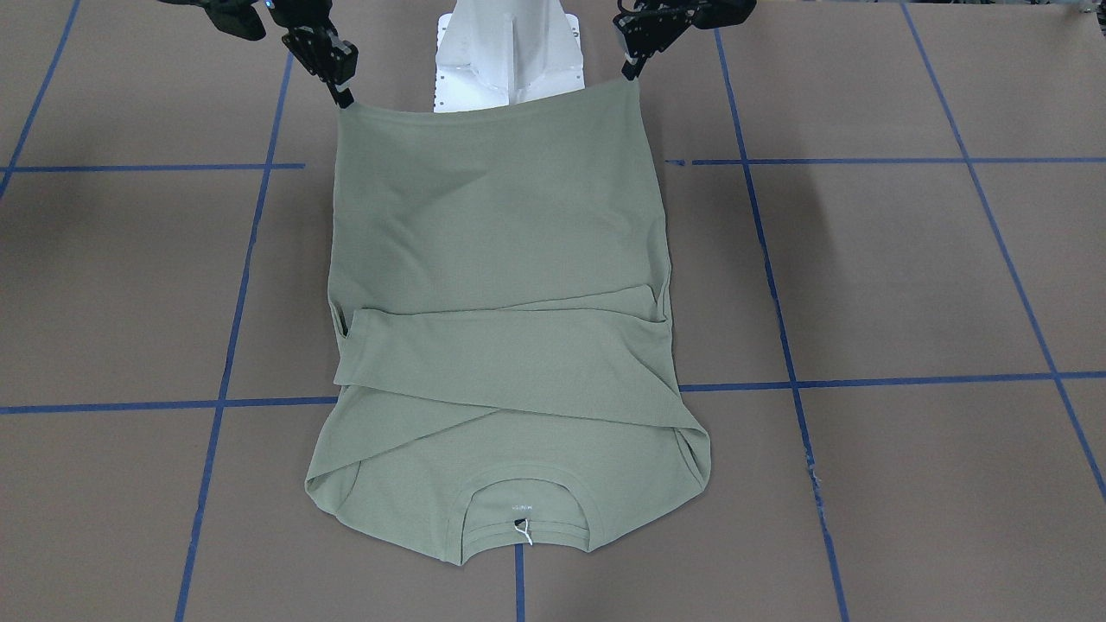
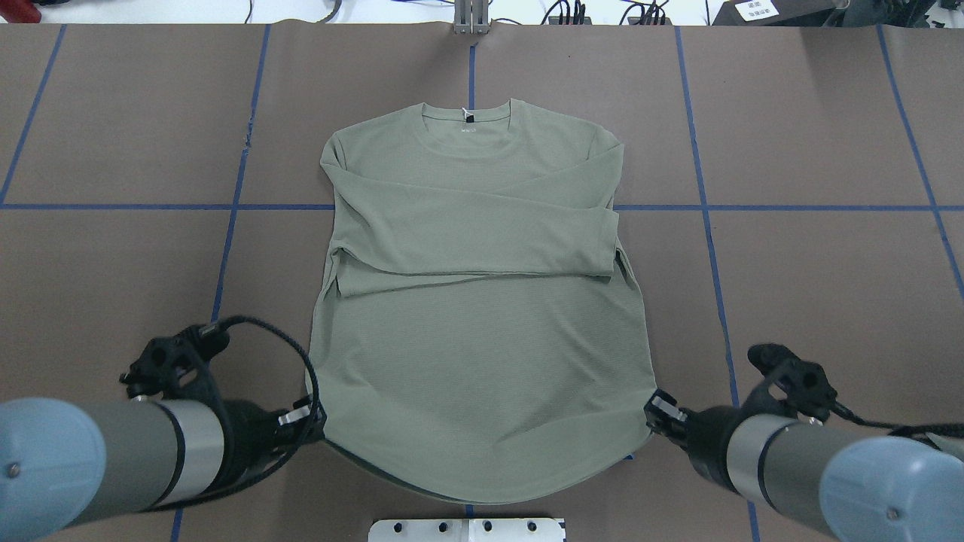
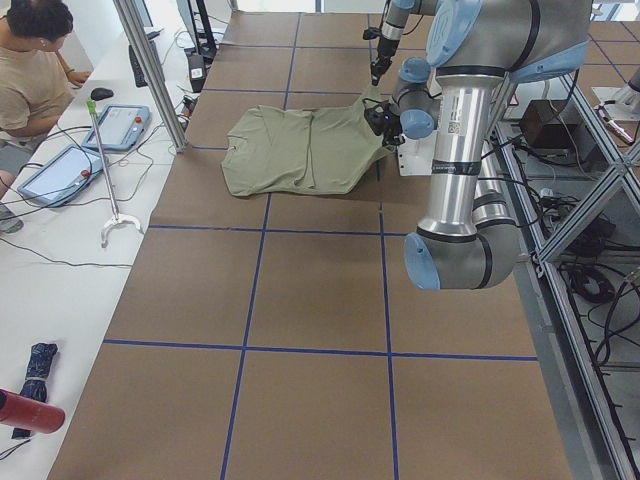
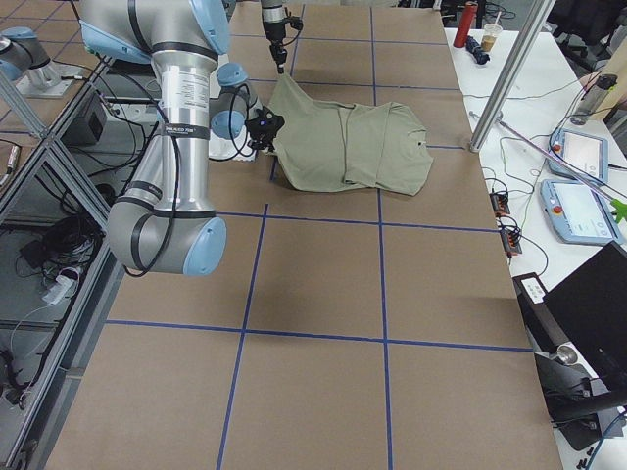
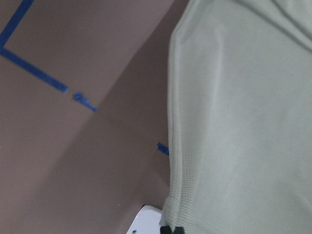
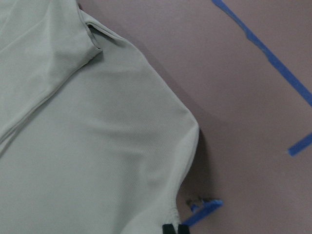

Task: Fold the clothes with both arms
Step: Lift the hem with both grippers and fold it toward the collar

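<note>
Front-facing view: the green shirt (image 1: 501, 259) lies mid-frame, its hem end lifted off the table, with the right gripper (image 1: 344, 97) pinching its upper-left hem corner and the left gripper (image 1: 631, 74) pinching the upper-right one. Wrist views: each set of jaws is clamped on hem cloth at the frame's bottom edge.

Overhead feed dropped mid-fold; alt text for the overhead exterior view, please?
A green long-sleeved shirt lies on the brown table, sleeves folded across its chest, while the left gripper and right gripper each pinch a hem corner.
</note>
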`<state>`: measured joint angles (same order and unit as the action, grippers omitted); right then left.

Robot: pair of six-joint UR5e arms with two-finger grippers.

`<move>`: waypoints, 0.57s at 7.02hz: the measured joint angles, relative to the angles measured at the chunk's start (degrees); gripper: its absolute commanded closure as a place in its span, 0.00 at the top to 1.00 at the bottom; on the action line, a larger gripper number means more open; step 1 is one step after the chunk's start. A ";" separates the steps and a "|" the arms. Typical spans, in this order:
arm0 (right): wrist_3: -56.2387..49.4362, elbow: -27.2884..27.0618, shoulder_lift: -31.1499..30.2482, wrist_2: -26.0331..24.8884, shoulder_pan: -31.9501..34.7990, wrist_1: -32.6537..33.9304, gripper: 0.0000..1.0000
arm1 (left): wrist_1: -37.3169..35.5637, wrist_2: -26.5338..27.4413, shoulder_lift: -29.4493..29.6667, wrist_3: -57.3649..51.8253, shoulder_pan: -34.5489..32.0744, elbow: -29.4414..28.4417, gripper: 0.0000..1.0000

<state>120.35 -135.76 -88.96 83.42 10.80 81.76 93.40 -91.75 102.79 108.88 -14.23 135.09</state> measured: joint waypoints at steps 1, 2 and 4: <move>-6.14 5.06 5.09 3.89 7.52 0.05 0.00 | 0.10 -0.39 4.39 -6.36 -6.03 -5.19 0.00; -12.22 11.51 10.43 7.34 14.79 0.02 0.00 | 0.98 -0.87 8.00 -13.11 -12.65 -11.23 0.00; -22.21 25.25 19.09 11.60 25.33 -0.22 0.00 | 8.32 -1.17 12.05 -22.64 -21.97 -24.76 0.00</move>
<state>98.14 -110.51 -69.87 95.02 36.13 81.54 101.72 -92.92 114.84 86.24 -36.20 110.33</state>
